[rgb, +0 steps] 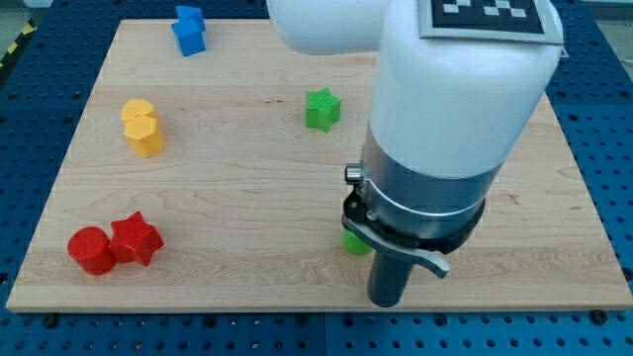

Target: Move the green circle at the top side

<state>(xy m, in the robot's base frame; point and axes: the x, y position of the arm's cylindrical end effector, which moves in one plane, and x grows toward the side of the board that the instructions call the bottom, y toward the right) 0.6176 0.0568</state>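
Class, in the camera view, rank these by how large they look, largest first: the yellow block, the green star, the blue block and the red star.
1. Red star-shaped block, though it is nearest the camera.
2. Yellow block.
3. Green star-shaped block and blue block: too alike to rank.

Wooden board (247, 198) sits on a blue perforated table (30, 89). Blue block (188, 30), cube shape, near board's top edge, toward view's left. Green star (321, 108) approx mid-board, upper half. Yellow block (143, 128) on view's left side, shape looks heart-like but can't tell for sure. Red cylinder (90, 249) and red star (135, 239) at bottom-left corner, touching each other, cylinder to the left of star. Yellow block well apart from red pair and from blue block; green star well apart from the rest.
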